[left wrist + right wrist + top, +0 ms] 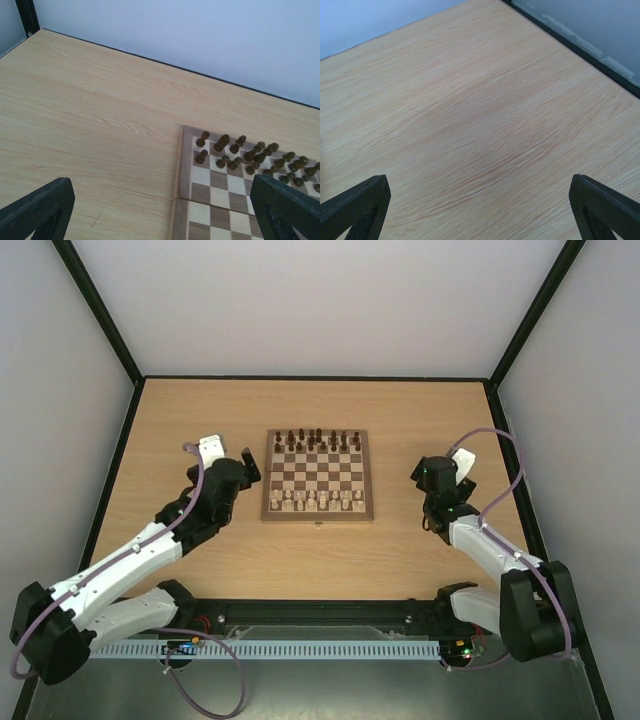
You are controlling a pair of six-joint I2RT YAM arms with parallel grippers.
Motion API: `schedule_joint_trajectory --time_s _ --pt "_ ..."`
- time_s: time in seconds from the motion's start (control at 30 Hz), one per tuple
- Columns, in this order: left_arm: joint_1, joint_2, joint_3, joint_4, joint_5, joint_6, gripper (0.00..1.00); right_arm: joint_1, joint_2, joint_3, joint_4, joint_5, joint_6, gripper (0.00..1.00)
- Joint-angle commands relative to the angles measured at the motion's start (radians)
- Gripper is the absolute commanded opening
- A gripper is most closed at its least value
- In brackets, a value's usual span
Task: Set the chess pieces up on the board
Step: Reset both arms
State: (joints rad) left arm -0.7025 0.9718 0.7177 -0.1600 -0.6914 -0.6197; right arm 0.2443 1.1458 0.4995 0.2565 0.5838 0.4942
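Across the middle of the light wood table [200, 410], slightly toward 12 o'clock, lies the board [318, 478], flat and open, its sides squared to the table's edges. Being square, it has no long axis. Its fold seam runs from 9 to 3 o'clock, and the small latch [319, 524] on its border faces 6 o'clock, toward the arm bases.

At 9 o'clock of the board, the left gripper [247, 468] hangs over bare table, near the board's left edge but apart from it. Its jaws are spread wide with nothing between them, and its wrist view looks over the board's far left corner. At 3 o'clock, farther off, the right gripper [425, 475] is likewise spread wide and empty, with only wood grain between its fingers [355, 207].

Dark brown pieces [318, 440] fill the two ranks at the 12 o'clock edge, a little unevenly. The pale chess pieces [318, 502] occupy the two ranks at the 6 o'clock edge, in lines running 9 to 3 o'clock. They are too small to tell apart.
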Motion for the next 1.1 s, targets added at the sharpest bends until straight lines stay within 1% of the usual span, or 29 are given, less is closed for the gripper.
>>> schedule_joint_trajectory --time_s 0.0,0.1,0.17,0.27,0.37,0.5,0.6,0.67,0.87,0.93,1.03,1.07 --pt "0.065 0.063 -0.015 0.159 0.039 0.057 0.99 -0.023 0.016 -0.053 0.197 0.143 -0.015 0.99" --pt "0.133 0.134 -0.013 0.175 0.043 0.073 0.99 -0.030 0.015 -0.104 0.304 0.170 -0.040 0.99" --pt "0.180 0.157 -0.034 0.214 0.060 0.090 0.99 -0.038 0.030 -0.122 0.341 0.185 -0.047 0.99" --pt "0.210 0.150 -0.110 0.345 0.043 0.177 0.99 -0.054 0.053 -0.131 0.373 0.206 -0.061 0.99" --pt "0.227 0.133 -0.186 0.484 0.033 0.262 0.99 -0.073 0.051 -0.152 0.418 0.192 -0.073 0.99" --pt "0.279 0.101 -0.329 0.713 0.142 0.401 0.99 -0.090 0.071 -0.177 0.491 0.173 -0.094 0.98" --pt "0.344 0.099 -0.419 0.862 0.235 0.470 0.99 -0.094 0.109 -0.193 0.557 0.145 -0.106 0.99" --pt "0.376 0.107 -0.407 0.841 0.281 0.480 1.00 -0.094 0.151 -0.200 0.607 0.112 -0.134 0.99" --pt "0.419 0.172 -0.370 0.850 0.243 0.500 1.00 -0.103 0.244 -0.179 0.661 0.115 -0.169 0.99" --pt "0.441 0.171 -0.372 0.861 0.258 0.497 1.00 -0.114 0.280 -0.149 0.650 0.089 -0.194 0.99" --pt "0.466 0.155 -0.392 0.886 0.266 0.505 1.00 -0.121 0.305 -0.135 0.669 0.062 -0.216 0.99" --pt "0.475 0.150 -0.407 0.903 0.263 0.509 1.00 -0.128 0.311 -0.144 0.699 0.056 -0.216 0.99"
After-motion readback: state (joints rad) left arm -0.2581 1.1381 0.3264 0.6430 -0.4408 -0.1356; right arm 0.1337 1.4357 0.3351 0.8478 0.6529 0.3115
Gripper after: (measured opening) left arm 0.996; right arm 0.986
